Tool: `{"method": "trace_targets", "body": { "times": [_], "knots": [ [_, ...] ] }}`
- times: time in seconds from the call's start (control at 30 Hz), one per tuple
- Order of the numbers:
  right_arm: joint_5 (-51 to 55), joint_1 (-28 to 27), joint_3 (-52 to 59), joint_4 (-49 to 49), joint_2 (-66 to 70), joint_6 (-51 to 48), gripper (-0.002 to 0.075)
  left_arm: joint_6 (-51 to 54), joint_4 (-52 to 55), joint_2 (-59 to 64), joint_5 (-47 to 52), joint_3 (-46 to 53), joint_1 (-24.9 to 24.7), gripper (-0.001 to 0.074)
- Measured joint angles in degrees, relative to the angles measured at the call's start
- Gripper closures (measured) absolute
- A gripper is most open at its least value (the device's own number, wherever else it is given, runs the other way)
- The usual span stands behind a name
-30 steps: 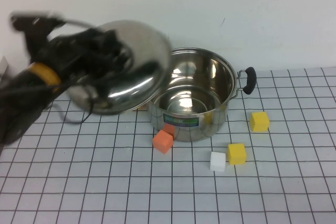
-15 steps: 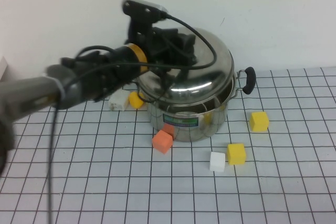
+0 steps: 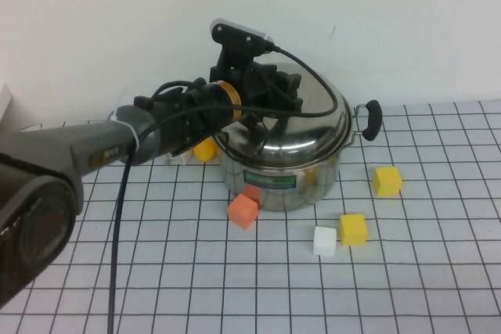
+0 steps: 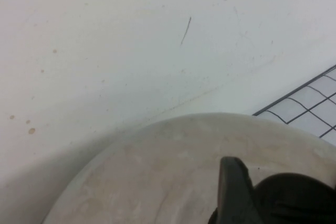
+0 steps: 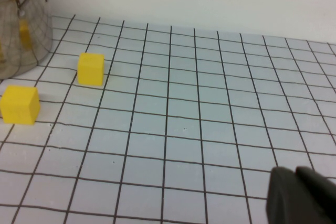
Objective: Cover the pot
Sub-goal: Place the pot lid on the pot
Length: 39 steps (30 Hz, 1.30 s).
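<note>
My left gripper (image 3: 270, 91) clenches the lid (image 3: 301, 127), which sits atop the pot (image 3: 282, 177) near the counter's (image 3: 235, 287) far edge, centre. My right gripper (image 5: 302, 198) hovers over the grid; its fingers are shut, empty.

A white tabletop (image 3: 156, 271) with a black grid is carrying the pot (image 3: 282, 170), an orange cube (image 3: 243, 210) touching its base, a white cube (image 3: 325, 240) beside a yellow cube (image 3: 352, 229), and another yellow cube (image 3: 386, 181) farther right.

The left gripper (image 3: 270, 95) is sitting over the pot; the right gripper (image 5: 302, 198) is hovering low over bare grid.
</note>
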Motion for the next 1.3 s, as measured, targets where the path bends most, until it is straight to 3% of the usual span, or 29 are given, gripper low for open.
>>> {"method": "trace_targets", "body": {
  "times": [0.87, 1.1, 1.3],
  "knots": [
    [0.0, 0.0, 0.0, -0.1, 0.0, 0.0, 0.0717, -2.3, 1.9, 1.1, -2.3, -0.4, 0.0, 0.0406],
    [0.0, 0.0, 0.0, -0.1, 0.0, 0.0, 0.0717, -3.3, 3.0, 0.1, -1.9, -0.4, 0.0, 0.0239],
    [0.0, 0.0, 0.0, -0.1, 0.0, 0.0, 0.0717, 0.3, 3.1, -8.0, 6.2, -0.4, 0.0, 0.0229]
  ]
}}
